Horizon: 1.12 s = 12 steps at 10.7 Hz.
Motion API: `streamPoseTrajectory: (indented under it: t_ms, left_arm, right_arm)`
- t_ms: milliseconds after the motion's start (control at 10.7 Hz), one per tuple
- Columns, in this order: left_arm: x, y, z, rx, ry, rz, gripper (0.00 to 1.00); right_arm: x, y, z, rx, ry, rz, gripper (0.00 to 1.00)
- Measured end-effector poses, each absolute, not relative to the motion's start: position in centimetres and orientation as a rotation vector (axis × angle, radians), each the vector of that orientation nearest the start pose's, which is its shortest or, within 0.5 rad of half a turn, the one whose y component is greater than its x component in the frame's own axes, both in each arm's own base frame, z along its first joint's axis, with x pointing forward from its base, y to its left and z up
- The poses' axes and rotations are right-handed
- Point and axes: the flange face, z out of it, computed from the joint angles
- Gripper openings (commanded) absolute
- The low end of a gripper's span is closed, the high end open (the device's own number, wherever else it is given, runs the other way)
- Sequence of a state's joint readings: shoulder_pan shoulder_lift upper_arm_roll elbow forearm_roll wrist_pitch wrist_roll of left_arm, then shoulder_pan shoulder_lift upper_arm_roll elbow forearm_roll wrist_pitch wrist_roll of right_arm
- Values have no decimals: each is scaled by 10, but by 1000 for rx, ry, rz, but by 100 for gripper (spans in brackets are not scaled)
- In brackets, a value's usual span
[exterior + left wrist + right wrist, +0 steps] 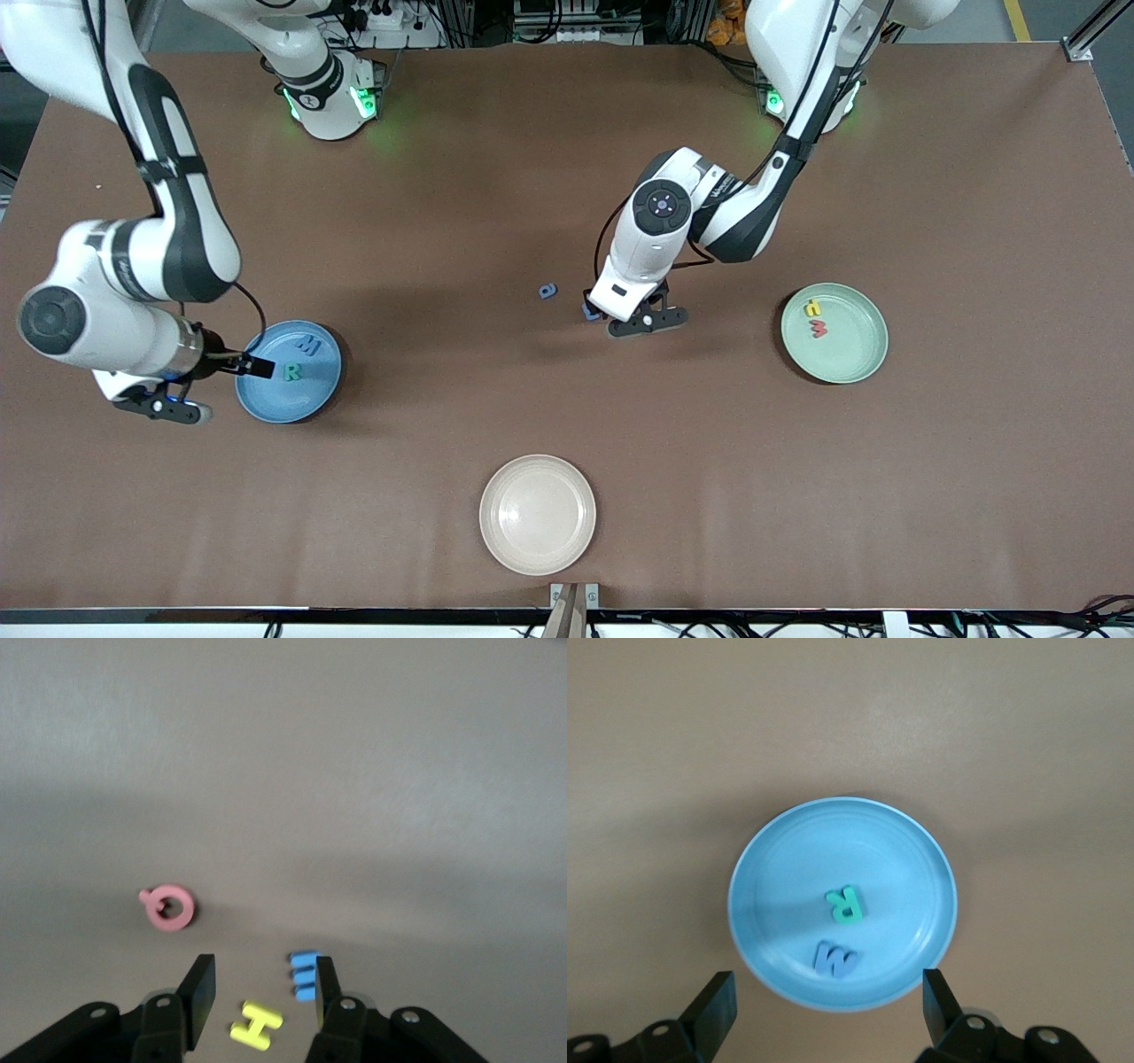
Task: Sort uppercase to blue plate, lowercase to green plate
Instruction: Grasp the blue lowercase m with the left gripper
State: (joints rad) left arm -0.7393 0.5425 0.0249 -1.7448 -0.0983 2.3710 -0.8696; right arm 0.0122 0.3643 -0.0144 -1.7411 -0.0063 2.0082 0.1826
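Observation:
The blue plate [270, 403] [780, 877] holds a blue M [309, 341] [835, 959] and a teal R [292, 372] [845, 904]. My right gripper [255, 365] [827, 1001] hangs open and empty over the plate's edge. In the green plate [855, 354] lie a yellow h [812, 308] and a red m [819, 329]. My left gripper [613, 306] [263, 992] is open low over mid-table, with a yellow H [256, 1026] lying below its fingers. A blue m [589, 310] [304, 975] lies partly hidden behind one finger. A red Q [168, 906] lies close by. A blue a [548, 291] is loose on the table.
A cream plate [538, 514] sits near the front camera's edge, midway along the table. In the front view the left hand hides the H and the Q. Brown tabletop stretches between the plates.

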Motion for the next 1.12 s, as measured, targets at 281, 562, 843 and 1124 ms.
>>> streamPoseTrajectory:
  t_ms: [281, 562, 843, 1124]
  left_arm:
    - [498, -470, 251, -3214, -377, -6, 53]
    - [480, -493, 223, -3196, -371, 32, 54]
    - [478, -499, 208, -3182, -361, 38, 54]
    - [480, -497, 198, -3177, -366, 31, 54]
  right_arm:
    - [618, -3, 452, -3144, 218, 42, 100]
    - [598, -3, 505, -3141, 209, -25, 100]
    - [585, -5, 543, -3134, 213, -113, 100]
    - [577, -3, 573, -3126, 206, -198, 100]
